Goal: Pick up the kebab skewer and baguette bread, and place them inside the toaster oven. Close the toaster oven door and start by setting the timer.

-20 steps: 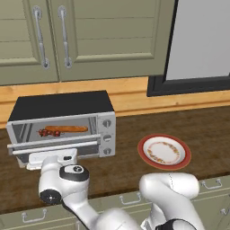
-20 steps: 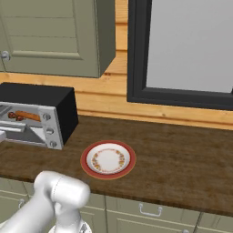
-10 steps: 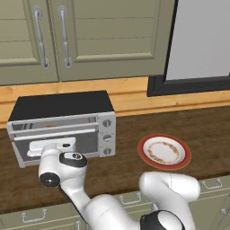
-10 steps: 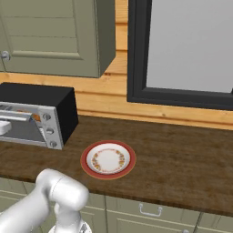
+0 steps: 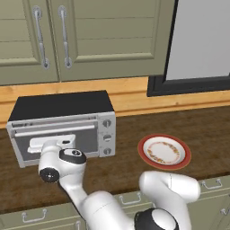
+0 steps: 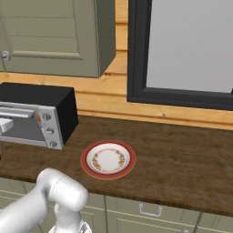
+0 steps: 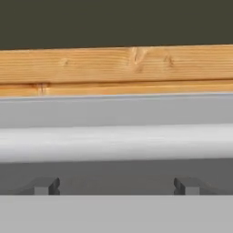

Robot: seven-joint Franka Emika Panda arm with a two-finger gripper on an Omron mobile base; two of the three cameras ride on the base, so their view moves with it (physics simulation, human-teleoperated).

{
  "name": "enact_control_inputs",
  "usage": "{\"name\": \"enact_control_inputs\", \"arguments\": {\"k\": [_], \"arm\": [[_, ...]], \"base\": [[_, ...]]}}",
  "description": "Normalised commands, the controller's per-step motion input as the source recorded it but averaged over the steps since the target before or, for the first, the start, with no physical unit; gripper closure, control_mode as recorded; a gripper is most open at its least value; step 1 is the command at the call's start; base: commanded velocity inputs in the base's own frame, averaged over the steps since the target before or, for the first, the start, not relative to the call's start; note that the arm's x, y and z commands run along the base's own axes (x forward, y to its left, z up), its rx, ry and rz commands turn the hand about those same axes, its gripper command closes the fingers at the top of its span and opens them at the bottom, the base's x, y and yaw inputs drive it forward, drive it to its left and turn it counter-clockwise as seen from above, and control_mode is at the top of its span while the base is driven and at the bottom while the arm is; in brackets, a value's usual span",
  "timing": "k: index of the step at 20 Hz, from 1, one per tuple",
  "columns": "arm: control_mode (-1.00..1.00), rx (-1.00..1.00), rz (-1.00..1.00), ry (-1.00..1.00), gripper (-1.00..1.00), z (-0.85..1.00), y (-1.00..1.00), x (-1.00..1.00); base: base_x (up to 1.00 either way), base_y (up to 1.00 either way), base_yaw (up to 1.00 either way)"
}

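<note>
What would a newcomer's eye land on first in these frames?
Probably the white arm reaching up from the bottom of the left base view, its open gripper pressed against the nearly shut toaster oven door at the left of the wooden counter. Next, the red-rimmed plate lying bare on the counter to the oven's right. In the hand view, the door's silver handle bar runs straight across, just above the fingertips.

The toaster oven (image 5: 63, 126) sits on the counter (image 5: 134, 134) against the back wall, under the cabinets (image 5: 81, 38); the plate (image 5: 164, 152) lies to its right, apart
</note>
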Motion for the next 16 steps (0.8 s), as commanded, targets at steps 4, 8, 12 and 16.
{"name": "enact_control_inputs", "arguments": {"k": [4,8,12,16], "arm": [[-1.0,0.0,0.0,0.0,-1.0,0.0,0.0,0.28],[-1.0,0.0,0.0,0.0,-1.0,0.0,0.0,0.08],[-1.0,0.0,0.0,0.0,-1.0,0.0,0.0,0.13],[-1.0,0.0,0.0,0.0,-1.0,0.0,0.0,0.28]], "base": [[0.0,0.0,0.0],[0.0,0.0,0.0],[0.0,0.0,0.0],[0.0,0.0,0.0]]}}
